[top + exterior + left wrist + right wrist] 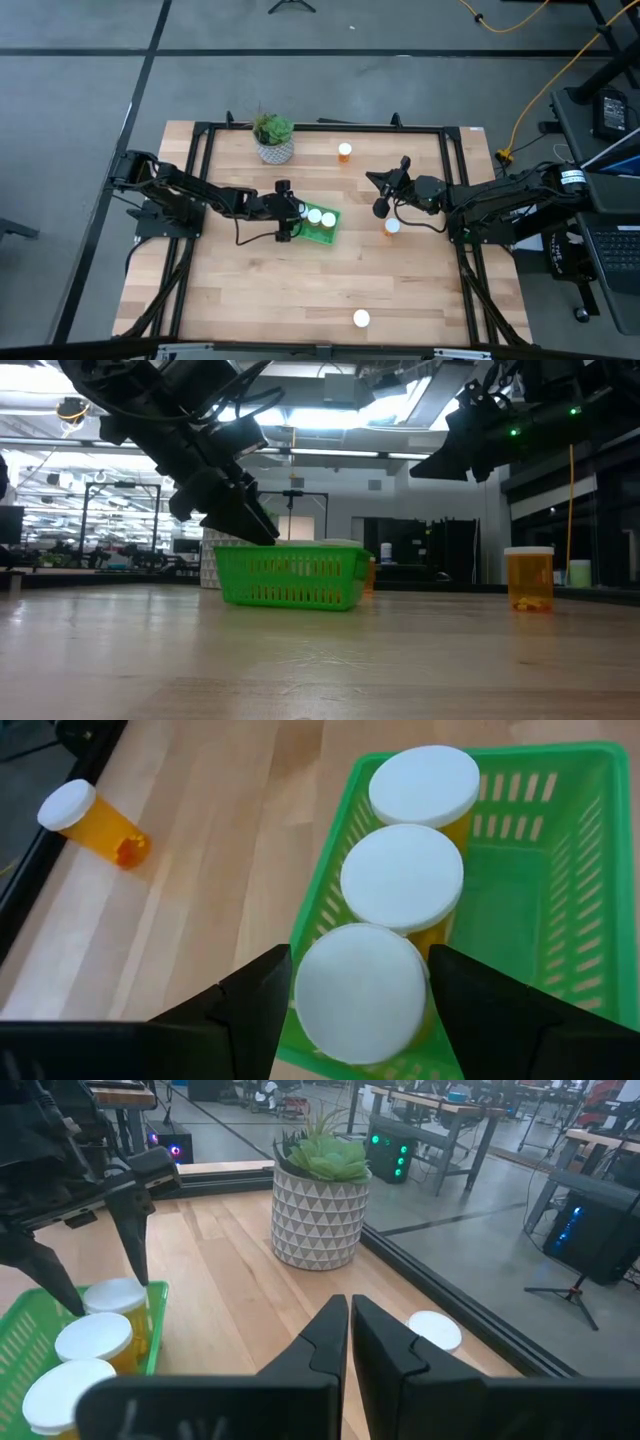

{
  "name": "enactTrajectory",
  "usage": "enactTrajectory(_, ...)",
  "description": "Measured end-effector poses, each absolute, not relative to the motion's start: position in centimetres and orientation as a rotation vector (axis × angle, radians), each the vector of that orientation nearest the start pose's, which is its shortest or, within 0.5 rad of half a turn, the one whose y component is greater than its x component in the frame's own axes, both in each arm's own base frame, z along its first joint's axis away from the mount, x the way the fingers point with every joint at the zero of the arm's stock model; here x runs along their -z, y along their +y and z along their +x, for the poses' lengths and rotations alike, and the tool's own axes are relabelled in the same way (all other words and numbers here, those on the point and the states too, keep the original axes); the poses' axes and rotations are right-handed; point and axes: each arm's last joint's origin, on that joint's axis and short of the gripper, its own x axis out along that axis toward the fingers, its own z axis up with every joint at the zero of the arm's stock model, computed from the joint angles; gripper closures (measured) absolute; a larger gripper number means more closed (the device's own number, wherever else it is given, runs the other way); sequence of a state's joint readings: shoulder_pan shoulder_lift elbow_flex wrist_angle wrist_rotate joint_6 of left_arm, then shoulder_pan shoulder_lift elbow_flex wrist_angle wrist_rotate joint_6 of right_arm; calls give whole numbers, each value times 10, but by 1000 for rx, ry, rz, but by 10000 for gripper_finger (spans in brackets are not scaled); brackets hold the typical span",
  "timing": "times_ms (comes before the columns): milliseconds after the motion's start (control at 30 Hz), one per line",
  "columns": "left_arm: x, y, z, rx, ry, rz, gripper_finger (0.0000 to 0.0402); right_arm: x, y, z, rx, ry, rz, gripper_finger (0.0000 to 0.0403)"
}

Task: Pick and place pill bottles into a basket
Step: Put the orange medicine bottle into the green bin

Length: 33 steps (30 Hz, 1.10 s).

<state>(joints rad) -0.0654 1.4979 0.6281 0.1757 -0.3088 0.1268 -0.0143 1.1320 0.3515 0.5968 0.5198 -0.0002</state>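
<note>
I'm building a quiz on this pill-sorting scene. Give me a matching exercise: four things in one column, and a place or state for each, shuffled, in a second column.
Things:
1. left gripper
2. right gripper
3. potted plant
4. green basket

Place or state:
A. shut, holding nothing
B. holds three capped pill bottles
C. stands near the table's far edge
D. fingers on either side of a bottle at the basket's edge

Pairs: 1-D, 2-A, 3-C, 4-B
</note>
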Motion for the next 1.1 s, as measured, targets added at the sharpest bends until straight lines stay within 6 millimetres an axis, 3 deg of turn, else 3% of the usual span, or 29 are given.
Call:
enactTrajectory(433, -158, -12, 278, -144, 695, 254, 171, -196, -17, 215, 533, 180, -47, 380)
enactTrajectory(667, -180, -17, 272, -123, 610, 275, 171, -196, -18, 215, 532, 182, -47, 380)
enactTrajectory(800, -200, -20, 261, -101, 565, 311, 171, -195, -18, 215, 532, 184, -48, 380)
enactTrajectory(1100, -234, -14, 217, -167, 597, 323, 171, -196, -16, 216, 456, 180, -43, 380)
